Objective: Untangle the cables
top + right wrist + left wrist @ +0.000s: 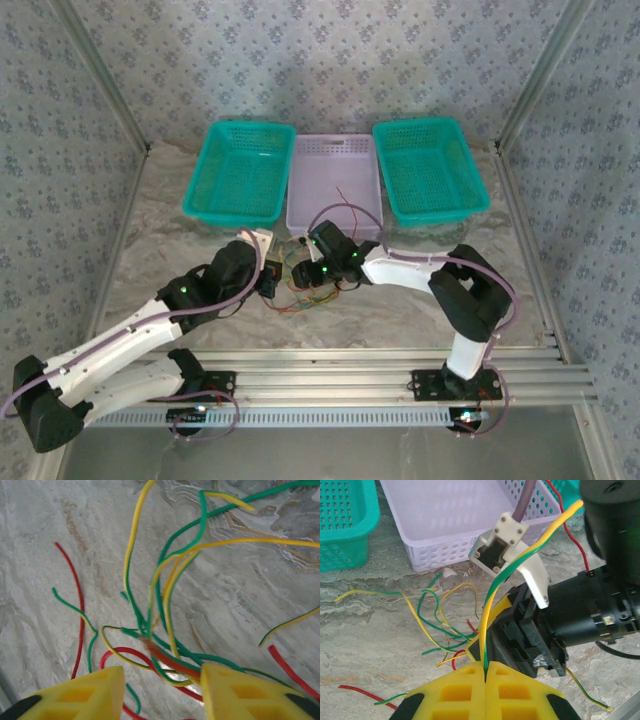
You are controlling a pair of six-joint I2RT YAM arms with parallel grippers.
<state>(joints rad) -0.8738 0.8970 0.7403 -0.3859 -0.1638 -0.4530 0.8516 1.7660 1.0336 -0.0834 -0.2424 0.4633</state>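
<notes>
The cables (305,290) lie as a tangle of red, yellow and green strands on the marble table in front of the lilac basket. My left gripper (486,665) is shut on a yellow-green cable (520,560), which rises up from its closed yellow jaws. In the top view the left gripper (268,268) sits at the tangle's left edge, with my right gripper (312,262) close beside it. The right gripper (161,680) is open just above the table. Its jaws stand apart around crossed red and green strands (170,657) that run against the right jaw.
A lilac basket (335,140) stands at the back centre between two teal baskets (232,216) (437,214). A red strand (350,205) runs up into the lilac basket. The right arm's black wrist (580,605) is very near the left jaws. Metal rails run along the near edge.
</notes>
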